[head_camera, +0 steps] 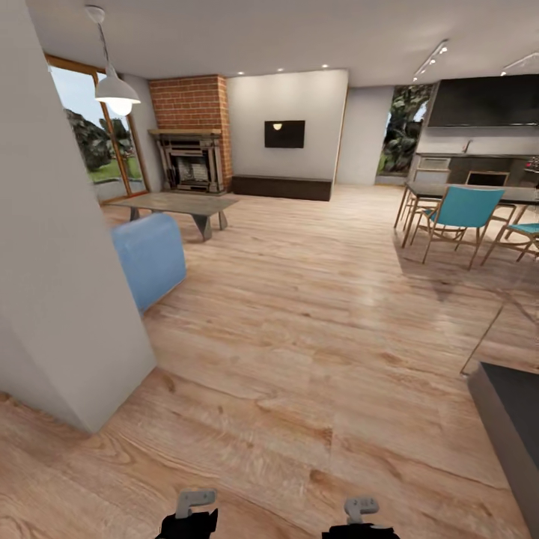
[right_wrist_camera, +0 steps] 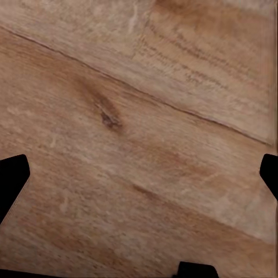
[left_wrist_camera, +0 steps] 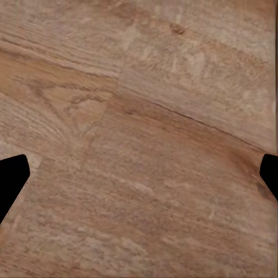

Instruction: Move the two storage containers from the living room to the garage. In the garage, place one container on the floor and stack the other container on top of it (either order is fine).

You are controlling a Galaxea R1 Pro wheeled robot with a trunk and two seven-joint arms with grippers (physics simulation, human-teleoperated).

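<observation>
Both the left gripper [left_wrist_camera: 139, 179] and the right gripper [right_wrist_camera: 139, 179] are held spread wide with nothing between the fingers, above the light wood plank floor [head_camera: 314, 314]. A pale wall corner [head_camera: 67, 299] is seen close at the left and a dark cabinet edge [head_camera: 509, 419] at the right. A broad stretch of planks is left between them, up to the brick fireplace [head_camera: 191, 135], the wall TV [head_camera: 284, 134] and the low dark cabinet [head_camera: 281, 187] of the living room; no orange-red bins are made out here.

Living room [head_camera: 299, 247] of plank floor, brick fireplace [head_camera: 191, 135], wall TV [head_camera: 284, 134], teal chairs [head_camera: 460, 217].
</observation>
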